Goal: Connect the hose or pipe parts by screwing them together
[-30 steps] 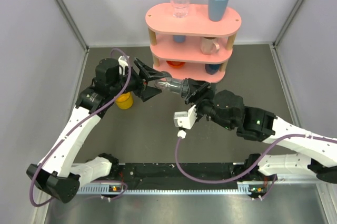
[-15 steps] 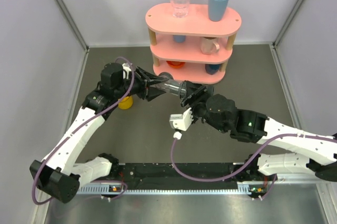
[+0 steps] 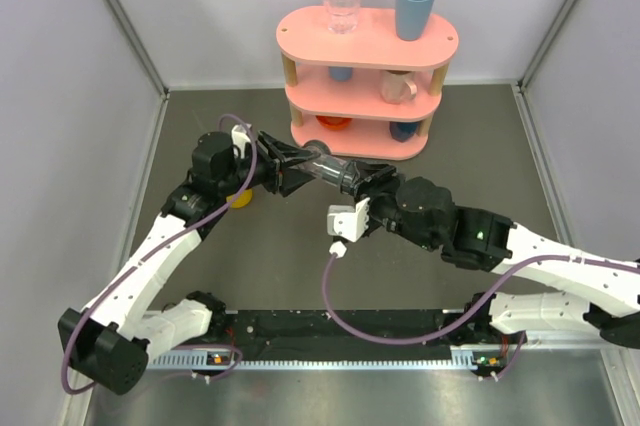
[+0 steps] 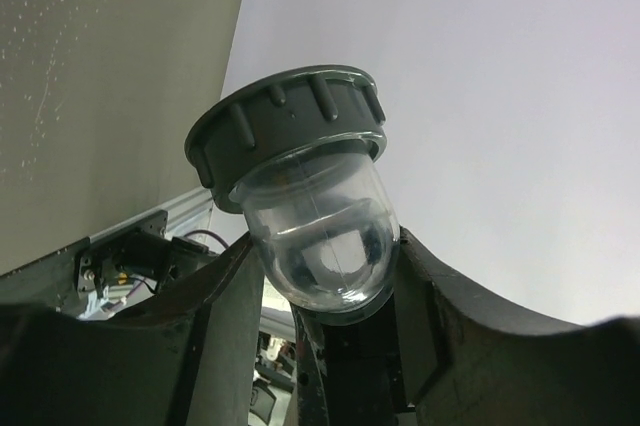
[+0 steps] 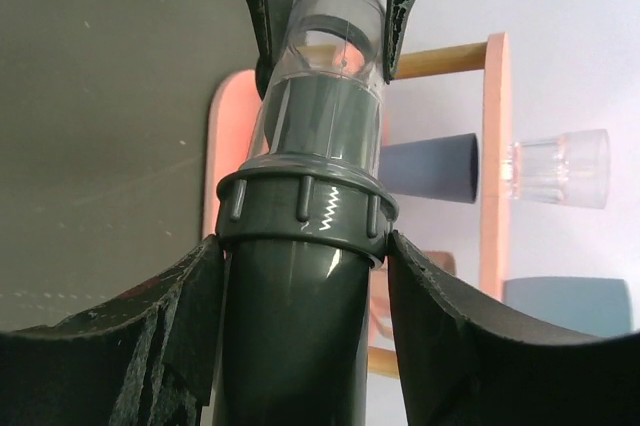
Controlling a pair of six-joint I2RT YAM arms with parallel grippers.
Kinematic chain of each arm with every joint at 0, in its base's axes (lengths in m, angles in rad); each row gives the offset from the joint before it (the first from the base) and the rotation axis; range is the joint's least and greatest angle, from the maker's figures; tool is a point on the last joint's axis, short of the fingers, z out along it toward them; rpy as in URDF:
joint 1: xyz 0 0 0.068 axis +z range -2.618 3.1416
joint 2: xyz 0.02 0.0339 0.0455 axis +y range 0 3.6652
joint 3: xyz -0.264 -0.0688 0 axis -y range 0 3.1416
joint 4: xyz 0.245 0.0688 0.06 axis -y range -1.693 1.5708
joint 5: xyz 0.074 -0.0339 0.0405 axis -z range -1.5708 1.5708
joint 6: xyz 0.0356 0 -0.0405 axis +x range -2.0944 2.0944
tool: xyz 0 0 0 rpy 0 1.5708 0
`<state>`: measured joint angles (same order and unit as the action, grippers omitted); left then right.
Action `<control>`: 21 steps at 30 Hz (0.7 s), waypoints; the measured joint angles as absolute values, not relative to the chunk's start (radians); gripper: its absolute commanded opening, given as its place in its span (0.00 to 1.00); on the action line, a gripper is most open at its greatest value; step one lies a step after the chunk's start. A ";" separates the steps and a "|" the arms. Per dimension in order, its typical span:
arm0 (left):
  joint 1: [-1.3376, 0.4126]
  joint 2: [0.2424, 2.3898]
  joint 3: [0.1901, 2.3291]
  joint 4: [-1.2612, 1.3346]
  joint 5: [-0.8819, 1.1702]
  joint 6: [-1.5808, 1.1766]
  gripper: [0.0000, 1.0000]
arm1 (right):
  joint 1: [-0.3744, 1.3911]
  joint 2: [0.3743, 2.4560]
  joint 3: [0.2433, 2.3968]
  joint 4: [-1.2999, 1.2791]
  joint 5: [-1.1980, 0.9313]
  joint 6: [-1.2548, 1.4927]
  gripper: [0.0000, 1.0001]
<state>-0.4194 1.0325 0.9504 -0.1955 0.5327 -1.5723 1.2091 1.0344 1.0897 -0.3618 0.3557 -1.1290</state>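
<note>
The two pipe parts are held in the air, joined end to end in front of the shelf. The translucent tube has a rounded clear end and runs into a ribbed grey collar. My left gripper is shut on that rounded end, with a finger pressed on each side of it. The dark grey fitting sits below its ribbed collar. My right gripper is shut on the fitting just under the collar. In the right wrist view the clear tube sticks out between the left fingers.
A pink three-tier shelf stands at the back, with a clear glass and a blue cup on top and a white mug on the middle tier. A yellow cup is half hidden under my left arm. Grey walls close in both sides.
My left gripper, open a second ago, has closed on the tube's end. The right arm and the fitting shifted slightly.
</note>
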 measured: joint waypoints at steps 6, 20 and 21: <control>-0.429 1.002 0.934 -0.150 0.492 -1.526 0.00 | 1.176 1.005 1.090 -0.340 0.238 -0.957 0.00; -0.449 0.975 0.904 -0.056 0.451 -1.489 0.00 | 1.124 0.969 1.094 -0.295 0.123 -0.727 0.00; -0.450 0.975 0.904 -0.052 0.447 -1.489 0.00 | 1.121 0.968 1.094 -0.292 0.121 -0.720 0.00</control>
<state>-0.4496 0.9749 0.9039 -0.0521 0.4473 -1.4895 1.1210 0.9684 1.0939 -0.2924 0.1207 -0.7200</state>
